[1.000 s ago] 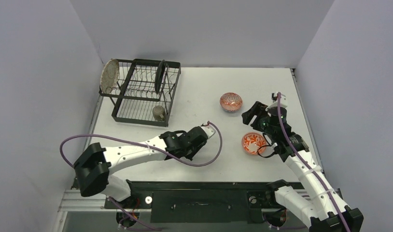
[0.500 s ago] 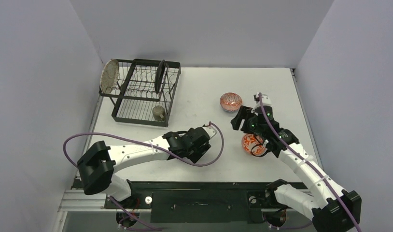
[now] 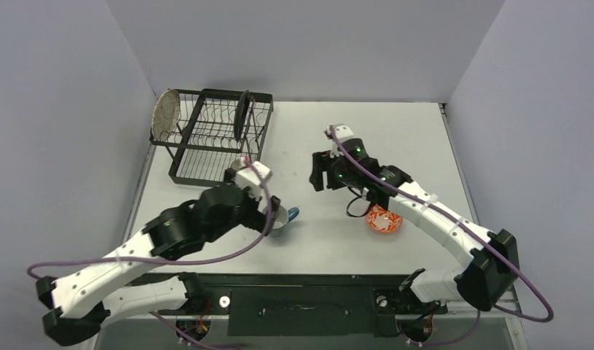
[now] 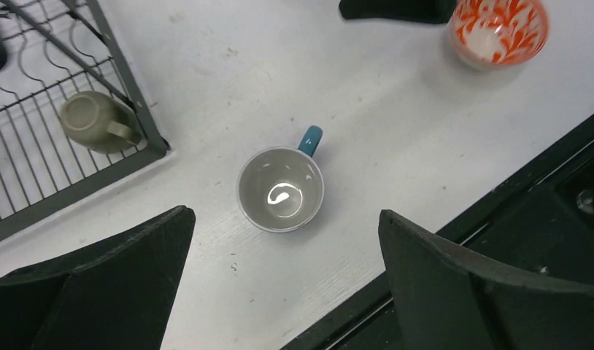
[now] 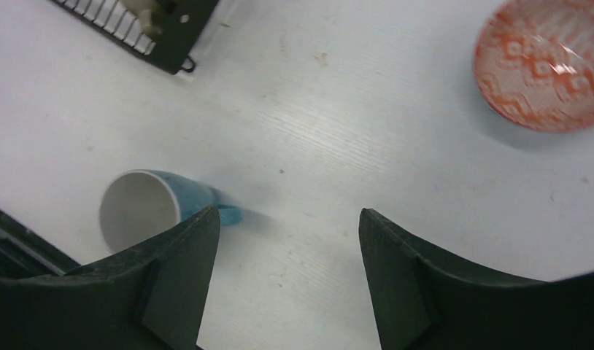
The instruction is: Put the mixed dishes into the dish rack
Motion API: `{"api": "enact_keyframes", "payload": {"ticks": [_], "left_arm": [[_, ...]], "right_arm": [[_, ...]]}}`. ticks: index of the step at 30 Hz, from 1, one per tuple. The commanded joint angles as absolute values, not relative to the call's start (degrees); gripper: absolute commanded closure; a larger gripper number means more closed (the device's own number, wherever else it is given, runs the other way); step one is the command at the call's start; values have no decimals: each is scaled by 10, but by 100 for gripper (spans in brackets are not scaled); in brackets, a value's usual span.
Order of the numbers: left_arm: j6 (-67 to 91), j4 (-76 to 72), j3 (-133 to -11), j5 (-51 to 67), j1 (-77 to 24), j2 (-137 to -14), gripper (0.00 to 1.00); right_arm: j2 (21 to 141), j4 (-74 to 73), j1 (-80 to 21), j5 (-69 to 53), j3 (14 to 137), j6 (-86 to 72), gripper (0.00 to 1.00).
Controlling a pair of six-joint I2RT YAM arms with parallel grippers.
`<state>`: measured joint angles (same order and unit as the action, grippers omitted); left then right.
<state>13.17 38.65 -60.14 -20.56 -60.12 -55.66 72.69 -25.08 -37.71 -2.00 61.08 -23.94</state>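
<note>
Left wrist view: left tool (image 4: pixel 283 214) spread wide, empty, centred above light-blue mug (image 4: pixel 281 189); mug upright on counter (image 4: pixel 396 124), handle toward 1 o'clock, left tool rising away from it; dish rack (image 4: pixel 137 95) at 10 o'clock, olive-green cup (image 4: pixel 90 120) lying inside its corner; right tool (image 5: pixel 287 219) wide too, holding nothing.

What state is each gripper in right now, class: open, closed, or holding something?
Left gripper: open, empty, over the light-blue mug.
Right gripper: open, holding nothing.
</note>
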Motion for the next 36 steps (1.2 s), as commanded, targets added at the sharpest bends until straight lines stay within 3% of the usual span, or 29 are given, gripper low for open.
{"api": "enact_keyframes", "payload": {"ticks": [1,5,12,18,20,24,36], "left_arm": [[155,436,-615,-220,-585,-435,3],[177,448,-615,-226,-584,-365,4],[189,438,-622,-199,-584,-287,4],[193,445,-618,-187,-584,-280,4],[197,440,-610,-185,-584,-277,4],[200,438,-603,-185,-584,-280,4],[203,439,-604,-198,-584,-290,4]], "right_arm": [[820,-266,-441,-82,738,-117,35],[917,-341,-500,-79,832,-61,37],[1006,-353,-579,-8,871,-41,40],[1030,-361,-585,49,868,-12,48],[1036,-371,-585,45,871,-5,56],[1040,-369,-590,18,861,7,61],[1061,-353,-608,43,860,20,60]]}}
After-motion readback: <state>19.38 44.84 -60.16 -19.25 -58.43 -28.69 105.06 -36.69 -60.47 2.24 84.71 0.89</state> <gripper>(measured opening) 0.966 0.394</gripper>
